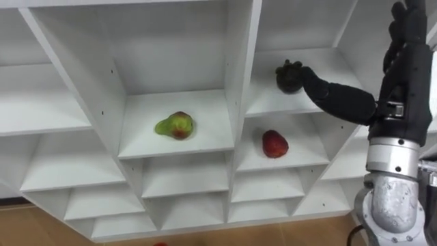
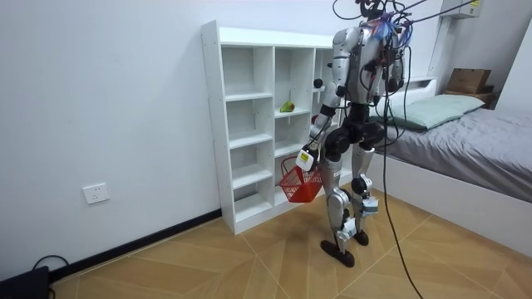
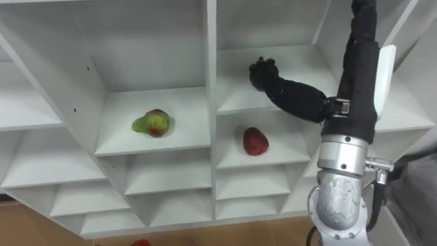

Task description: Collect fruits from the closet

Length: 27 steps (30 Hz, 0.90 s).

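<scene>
Green pear [image 1: 175, 126] blushed red, rounded red fruit [image 1: 274, 144] to its right

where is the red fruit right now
In the eye views, the red fruit lies on the shelf under the right hand, one compartment right of the pear.

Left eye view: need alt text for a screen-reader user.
The robot's right hand reaches into an upper compartment of a white shelf unit. A red fruit lies in the compartment directly below it, and a green-and-red pear lies in the next column to the left.
</scene>
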### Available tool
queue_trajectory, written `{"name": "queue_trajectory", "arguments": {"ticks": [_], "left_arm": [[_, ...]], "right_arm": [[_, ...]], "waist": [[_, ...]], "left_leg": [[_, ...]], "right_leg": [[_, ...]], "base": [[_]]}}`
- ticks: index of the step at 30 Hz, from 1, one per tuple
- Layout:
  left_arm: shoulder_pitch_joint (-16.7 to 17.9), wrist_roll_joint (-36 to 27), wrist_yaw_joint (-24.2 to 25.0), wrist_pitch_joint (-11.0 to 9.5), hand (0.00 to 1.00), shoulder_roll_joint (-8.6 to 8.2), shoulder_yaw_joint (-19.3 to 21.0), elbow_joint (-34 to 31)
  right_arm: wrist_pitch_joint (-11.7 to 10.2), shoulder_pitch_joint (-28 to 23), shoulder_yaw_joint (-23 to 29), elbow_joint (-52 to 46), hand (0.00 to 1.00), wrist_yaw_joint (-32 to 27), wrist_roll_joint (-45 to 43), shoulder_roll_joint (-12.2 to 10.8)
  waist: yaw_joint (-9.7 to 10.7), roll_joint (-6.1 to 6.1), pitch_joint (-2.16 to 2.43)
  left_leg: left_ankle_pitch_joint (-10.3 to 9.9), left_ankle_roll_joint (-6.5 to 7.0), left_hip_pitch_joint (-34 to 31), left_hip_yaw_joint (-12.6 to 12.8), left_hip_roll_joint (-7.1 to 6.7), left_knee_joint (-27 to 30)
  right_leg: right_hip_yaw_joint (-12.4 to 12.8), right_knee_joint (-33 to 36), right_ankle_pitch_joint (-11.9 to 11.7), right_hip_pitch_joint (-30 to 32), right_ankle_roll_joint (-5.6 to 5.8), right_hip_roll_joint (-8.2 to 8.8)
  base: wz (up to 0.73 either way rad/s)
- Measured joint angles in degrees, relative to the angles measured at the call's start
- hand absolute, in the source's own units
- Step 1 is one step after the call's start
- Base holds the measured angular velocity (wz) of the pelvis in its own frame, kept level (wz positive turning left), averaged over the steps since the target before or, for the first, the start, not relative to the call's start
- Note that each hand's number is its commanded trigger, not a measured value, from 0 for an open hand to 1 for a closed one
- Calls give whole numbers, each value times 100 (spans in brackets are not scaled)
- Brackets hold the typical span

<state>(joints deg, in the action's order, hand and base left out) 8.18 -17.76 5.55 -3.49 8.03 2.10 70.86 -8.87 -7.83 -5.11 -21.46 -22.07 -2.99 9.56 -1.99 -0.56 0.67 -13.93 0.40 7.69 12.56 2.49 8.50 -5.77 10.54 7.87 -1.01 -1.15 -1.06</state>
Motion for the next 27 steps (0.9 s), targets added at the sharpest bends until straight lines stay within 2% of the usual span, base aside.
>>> {"name": "queue_trajectory", "arguments": {"ticks": [5, 10, 16, 20, 27], "left_arm": [[-16, -6, -6, 2, 100, 1, -7, -19], [-87, -7, -6, 21, 100, -1, -4, -24], [-26, -12, -10, 39, 100, -16, -7, -171], [43, -9, -10, 40, 100, -36, -4, -302], [37, -8, -10, 41, 100, -41, 2, -355]], "right_arm": [[75, 1, -124, 470, 0, 486, 559, -2], [279, 3, -160, 818, 0, 690, 793, -4], [274, 150, -160, 1149, 0, 754, 801, 3], [277, 247, -154, 1373, 0, 656, 934, 4], [276, 277, -147, 1463, 0, 612, 971, 7]], "waist": [[-17, 57, -48], [-165, 86, -58], [-180, 93, -70], [-226, 100, -86], [-298, 110, -89]], "left_leg": [[4, 2, -16, -18, 3, 35], [3, 3, -27, -47, -1, 13], [5, 2, -29, -170, 2, 16], [5, 2, -1, -180, 18, 12], [5, 2, -8, -181, 10, 17]], "right_leg": [[-36, 0, -6, -7, -9, 6], [-56, -14, -5, -4, -8, 2], [-147, -79, -5, -48, -8, 6], [-186, -99, -5, -101, -8, 23], [-200, -90, -5, -120, -7, 46]], "base": [[2], [2], [9], [1], [0]]}}
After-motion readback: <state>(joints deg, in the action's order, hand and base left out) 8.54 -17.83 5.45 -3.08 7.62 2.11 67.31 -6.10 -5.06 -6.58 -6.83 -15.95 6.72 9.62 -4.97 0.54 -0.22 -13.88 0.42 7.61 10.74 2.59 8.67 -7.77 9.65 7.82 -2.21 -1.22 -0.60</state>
